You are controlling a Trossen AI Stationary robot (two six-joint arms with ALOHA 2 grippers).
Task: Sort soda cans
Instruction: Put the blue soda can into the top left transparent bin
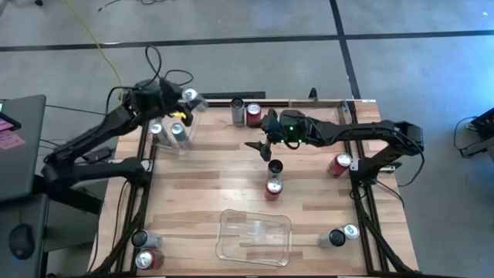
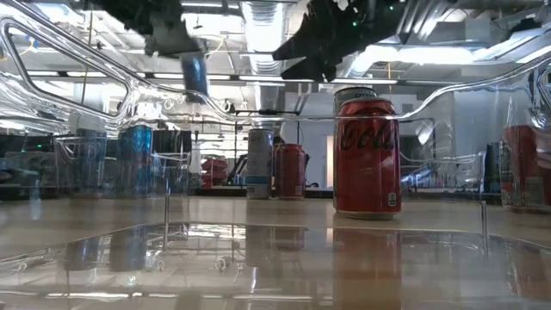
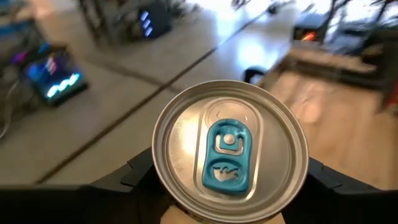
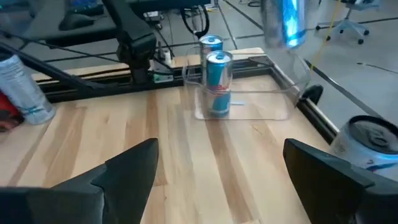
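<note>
My left gripper (image 1: 185,100) is shut on a silver-blue soda can (image 3: 230,146) and hangs over the clear bin (image 1: 184,145) at the table's far left. Two silver-blue cans (image 4: 217,74) stand upright in that bin. My right gripper (image 1: 261,148) is open, in the air above the table's middle, just to the far side of a dark can (image 1: 275,166) and a red can (image 2: 368,155) that stand on the wood. A dark grey can (image 1: 237,110) and a red can (image 1: 254,114) stand by the far edge. My left gripper pinches the silver-blue can between its two fingers (image 3: 140,177), one on each side of the can's wall just below the top rim (image 3: 163,163). The fingers come from the side. The can (image 2: 196,76) hangs below them, lifted clear over the bin and slightly tilted.
A second clear bin (image 1: 255,235) sits at the near middle. A red can (image 1: 340,164) is by the right edge, two cans (image 1: 343,235) at the near right corner, a dark can (image 1: 143,239) and a red can (image 1: 148,259) at the near left. Bare wood lies between.
</note>
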